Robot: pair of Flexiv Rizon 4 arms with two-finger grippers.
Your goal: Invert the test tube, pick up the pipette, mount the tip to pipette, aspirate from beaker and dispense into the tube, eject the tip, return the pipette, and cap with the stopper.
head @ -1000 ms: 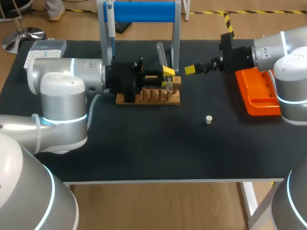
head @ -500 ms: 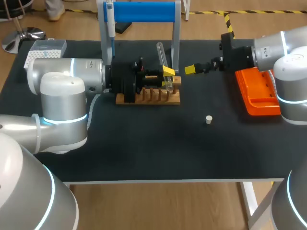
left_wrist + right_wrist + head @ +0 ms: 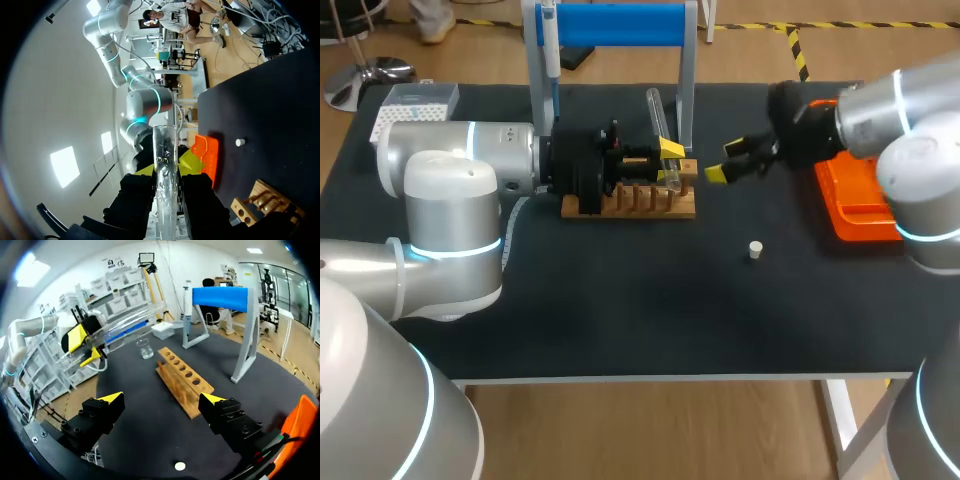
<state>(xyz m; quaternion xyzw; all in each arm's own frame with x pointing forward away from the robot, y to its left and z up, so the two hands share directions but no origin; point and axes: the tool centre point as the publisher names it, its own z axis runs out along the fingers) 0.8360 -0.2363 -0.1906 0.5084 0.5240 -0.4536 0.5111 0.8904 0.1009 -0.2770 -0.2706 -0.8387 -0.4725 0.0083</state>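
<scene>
Black table point(image 3: 620, 310), left fingers point(image 3: 190, 163) gripping test tube point(image 3: 164, 165)

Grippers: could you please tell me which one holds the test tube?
The left gripper, shut on the test tube; the right gripper is open and empty.

A black table point(image 3: 620, 320) carries a wooden tube rack point(image 3: 630, 205), blue pipette stand point(image 3: 620, 25), orange tray point(image 3: 860, 205), white tip box point(image 3: 415, 105), beaker point(image 3: 145, 348) and stopper point(image 3: 755, 249).

Clear test tube point(image 3: 656, 115) aslant above the wooden rack point(image 3: 640, 206), small white stopper point(image 3: 755, 249) well apart.
</scene>
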